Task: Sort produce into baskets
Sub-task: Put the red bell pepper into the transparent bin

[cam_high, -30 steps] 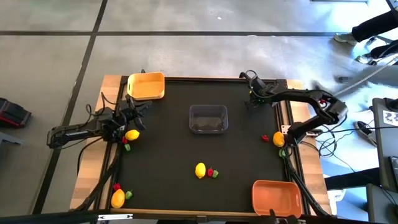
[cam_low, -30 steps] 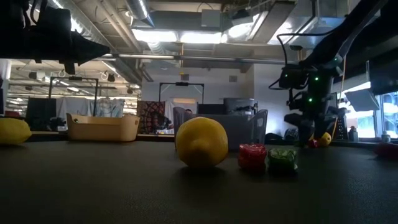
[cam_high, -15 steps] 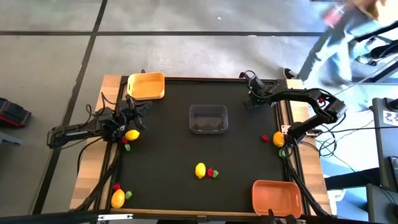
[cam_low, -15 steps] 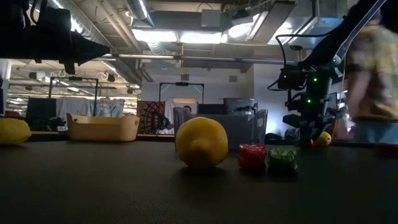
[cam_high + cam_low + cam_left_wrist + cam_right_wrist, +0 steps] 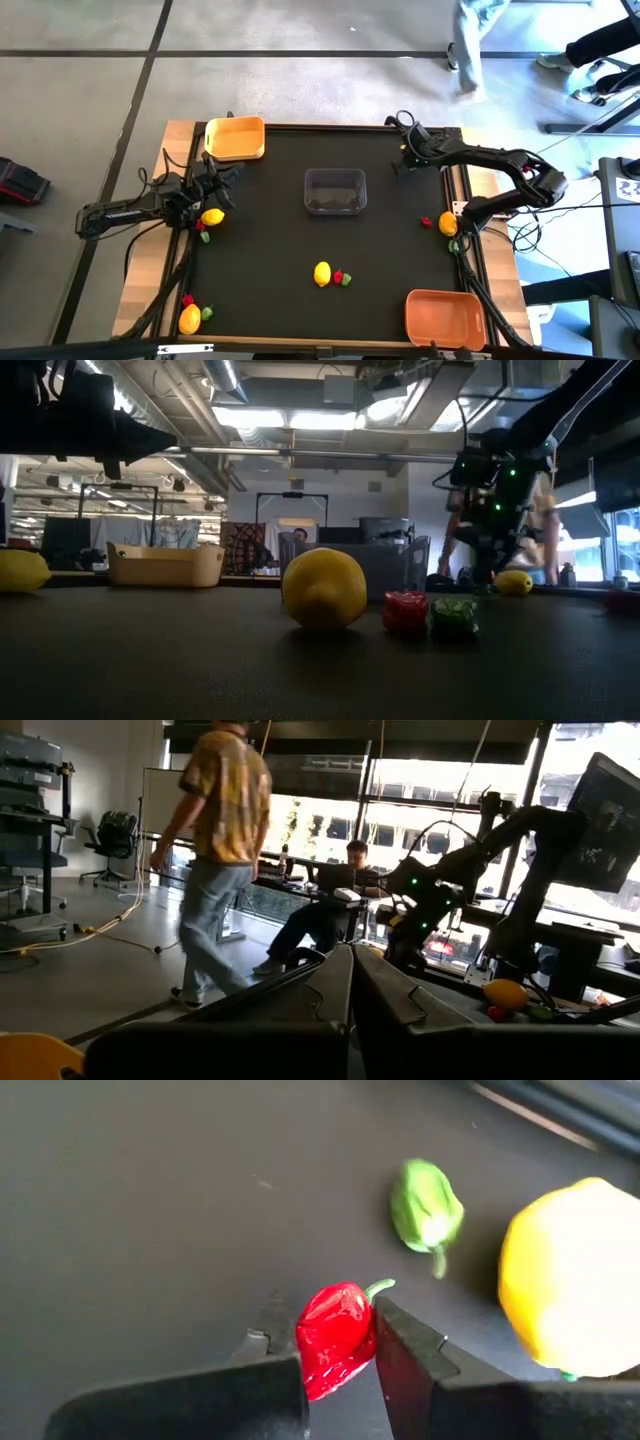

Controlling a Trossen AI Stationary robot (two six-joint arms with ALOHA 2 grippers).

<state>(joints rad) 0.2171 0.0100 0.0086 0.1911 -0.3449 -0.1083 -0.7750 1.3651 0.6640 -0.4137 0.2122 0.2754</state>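
Observation:
My right gripper [image 5: 340, 1344] is at the table's far right corner [image 5: 405, 152], shut on a small red pepper [image 5: 335, 1335]. A green pepper [image 5: 425, 1205] and a lemon [image 5: 570, 1295] lie on the mat just past it; the lemon also shows in the low view [image 5: 513, 582]. My left gripper [image 5: 350, 982] is shut and empty, held level above the left side [image 5: 215, 185], near a lemon [image 5: 212, 216]. The yellow basket [image 5: 235, 138] is far left, the clear basket [image 5: 335, 190] is mid-table and the orange basket [image 5: 445, 315] is near right. My right gripper pinches the red pepper's two sides [image 5: 358, 1338] between its two fingers, coming from above. The pepper's green stem [image 5: 380, 1288] points away from the gripper. Whether the pepper is clear of the mat, I cannot tell.
Groups of a lemon with a red and a green piece lie at mid-near [image 5: 322, 273], the near left corner [image 5: 190, 319], the left edge and the right edge [image 5: 448, 224]. A person stands beyond the far edge [image 5: 470, 40]. Cables run along both side edges.
My right gripper has gone up a little at the far right corner, and the lemon below it now shows in full in the low view. A person has walked along behind the table's far side.

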